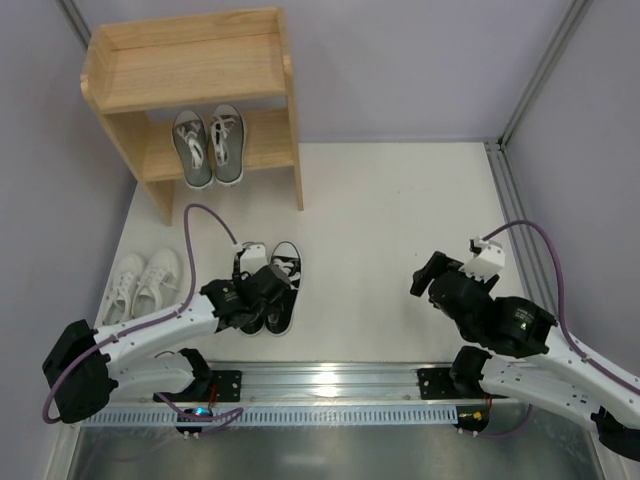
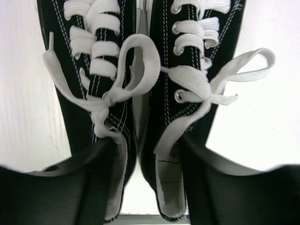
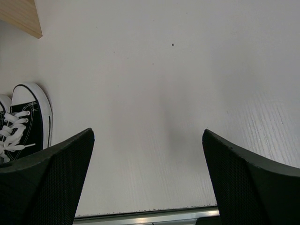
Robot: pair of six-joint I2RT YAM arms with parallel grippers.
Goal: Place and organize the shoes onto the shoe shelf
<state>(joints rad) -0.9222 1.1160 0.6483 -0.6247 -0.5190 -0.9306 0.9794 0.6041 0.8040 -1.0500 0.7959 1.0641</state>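
Both black canvas shoes point(image 1: 283, 288) sit heel-first at the parted left fingers point(image 2: 56, 192); right fingers point(image 3: 42, 187) stand wide apart.

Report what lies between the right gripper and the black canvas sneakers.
Nothing but bare white tabletop separates the right gripper from the black canvas sneakers. The top external view shows the whole stretch; the right wrist view shows it too.
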